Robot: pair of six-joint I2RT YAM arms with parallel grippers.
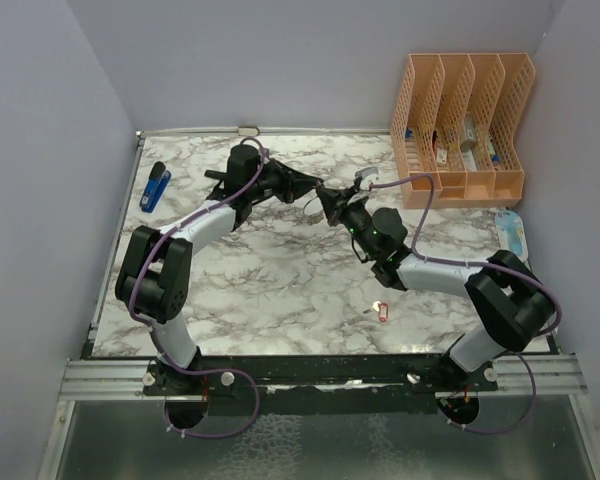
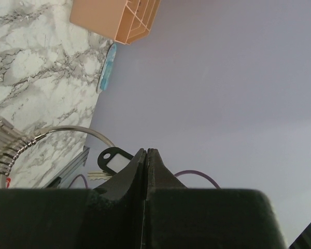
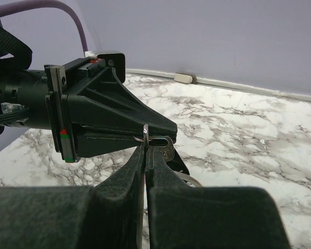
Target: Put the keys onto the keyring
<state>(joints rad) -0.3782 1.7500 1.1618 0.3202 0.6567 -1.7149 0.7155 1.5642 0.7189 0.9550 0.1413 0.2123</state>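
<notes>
Toward twelve o'clock, left gripper (image 2: 146,151) clamped the thin silver wire keyring (image 2: 67,129) steady while right gripper (image 3: 145,150) pinched a small silver key (image 3: 166,150) for threading.

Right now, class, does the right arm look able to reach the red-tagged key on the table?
Probably not straight away. The right gripper is shut on a silver key up against the left gripper, though the red-tagged key lies uncovered close beside that arm's forearm.
</notes>
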